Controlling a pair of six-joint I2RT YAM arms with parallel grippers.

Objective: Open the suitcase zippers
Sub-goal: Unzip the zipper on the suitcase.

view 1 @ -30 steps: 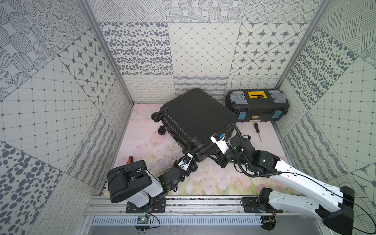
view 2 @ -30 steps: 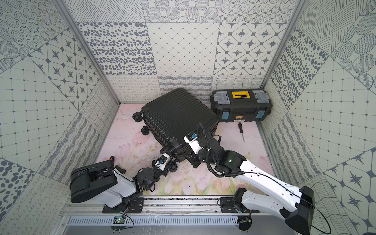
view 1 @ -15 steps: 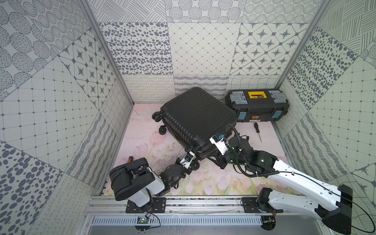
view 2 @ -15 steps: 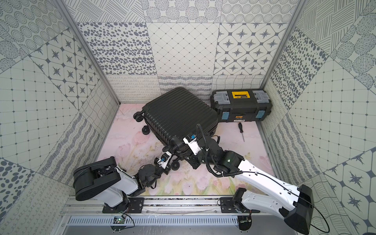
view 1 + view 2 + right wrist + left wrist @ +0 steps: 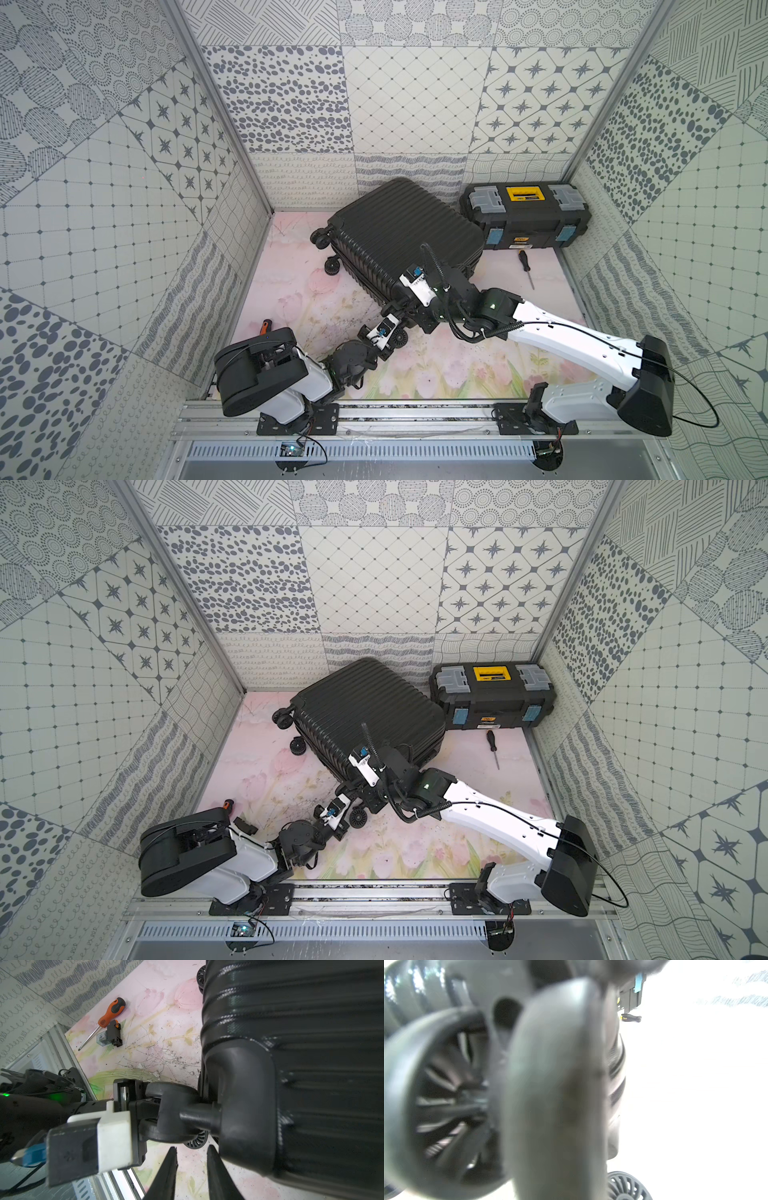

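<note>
The floor is a mat [image 5: 299,291] printed with pale pink flowers, scratched and dotted with dark crumbs in the middle. Around it stand wall panels [image 5: 411,99] with grey patterns of dots, stars and grids. A metal rail [image 5: 415,419] closes the near side.

The suitcase [image 5: 399,232] lies flat in the far middle of the mat, turned at an angle. It is a black hard shell with parallel ribs, rounded corners and small spoked wheels. Its zippers [image 5: 204,1086] show only as a thin dark strip on the side seam; the pulls are too small to see.

Just right of it stands a black toolbox [image 5: 525,220] with a yellow handle, and a black screwdriver [image 5: 525,266] lies before it. At near left lie an orange screwdriver [image 5: 112,1012] and a small black part [image 5: 113,1035].

The left gripper [image 5: 148,1110] has its jaws closed, with the tips between the twin wheels of the near-corner caster [image 5: 172,1113]; whether they pinch something I cannot tell. The right gripper [image 5: 192,1148] is parted narrowly and holds nothing, just beside this corner. The right arm [image 5: 561,336] covers the corner in both top views.
</note>
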